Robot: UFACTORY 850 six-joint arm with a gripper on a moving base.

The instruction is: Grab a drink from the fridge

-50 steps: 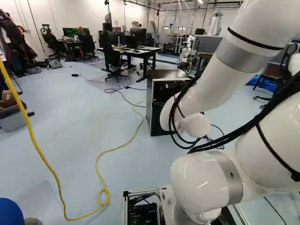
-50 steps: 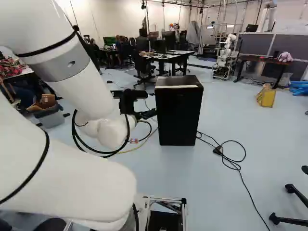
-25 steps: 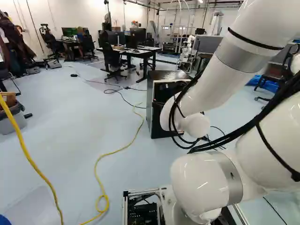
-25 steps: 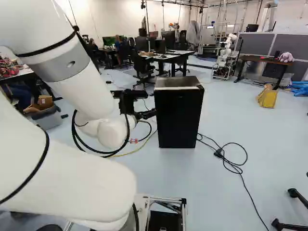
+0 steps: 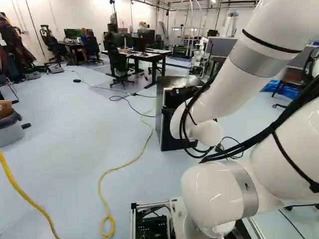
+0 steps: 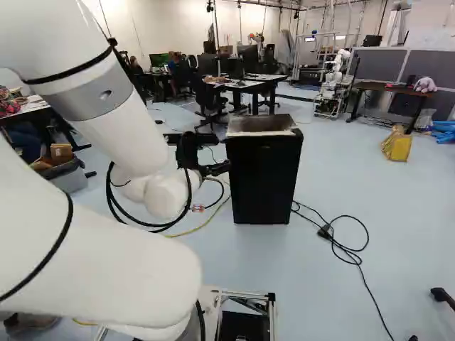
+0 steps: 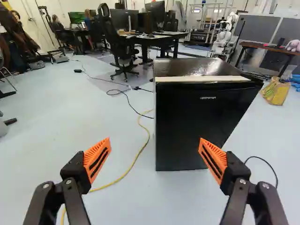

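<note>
Fridge [image 7: 194, 68], black and boxy, stands shut on pale blue floor [image 7: 131, 201], so black, two-fingered, orange-padded hand [image 7: 154, 140] gapes wide, empty, probably to catch its door [image 7: 187, 126].

White rounded arm [image 5: 214, 97] | grey collar [image 6: 92, 99] | black cables [image 5: 294, 108] | black end effector [image 6: 213, 168], orange slotted pads [image 7: 95, 152], silver screws [image 7: 68, 182]

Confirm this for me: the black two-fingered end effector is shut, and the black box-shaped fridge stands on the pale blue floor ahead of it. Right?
Not quite: the end effector is open, not shut; the wrist view shows its orange-padded fingers wide apart. The black fridge does stand on the pale blue floor ahead of it.
</note>
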